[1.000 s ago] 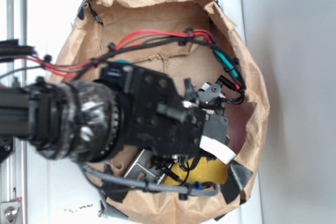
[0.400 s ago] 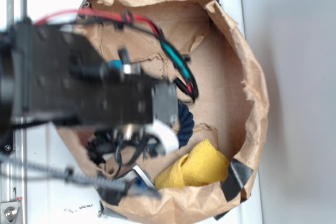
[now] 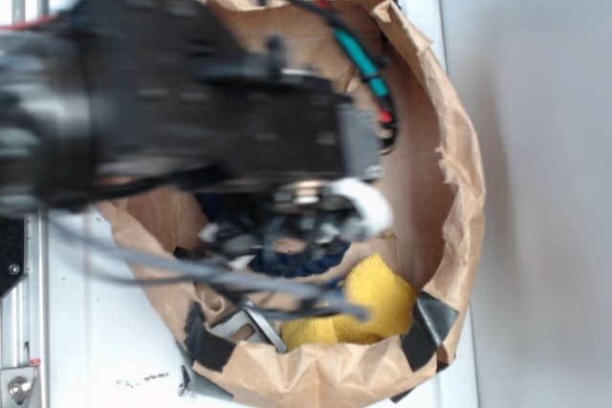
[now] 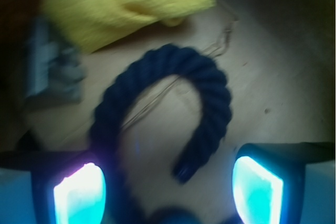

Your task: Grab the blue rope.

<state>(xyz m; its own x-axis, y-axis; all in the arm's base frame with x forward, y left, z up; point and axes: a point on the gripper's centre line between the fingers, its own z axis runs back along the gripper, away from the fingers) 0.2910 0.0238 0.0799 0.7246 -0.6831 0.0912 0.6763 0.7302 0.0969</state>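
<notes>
Approach step, pre-grasp. The blue rope lies flat on the floor of the brown paper bag, bent in a U with the closed bend pointing away from the wrist camera and both ends toward it; the right-hand end stops short between the fingers, the left leg runs down to the lower frame edge. In the wrist view the end effector is spread wide, its two glowing fingertips at the bottom corners, nothing between them but bare bag floor and the rope's near ends. Holding nothing. It hangs above the rope, not touching as far as the blur allows. A yellow cloth sits beyond the rope's bend, just beside it but apart; a grey metal object lies to the left. In the exterior view the arm is motion-blurred and covers most of the bag; only a scrap of dark rope shows under it, next to the yellow cloth. Bag rests on the white worktop. Judgement: the next move calls for a straight descent so the fingers bracket one leg of the U, or the bend, then closing. Risk: closing across both legs, or catching the cloth if the reach runs too far forward.
</notes>
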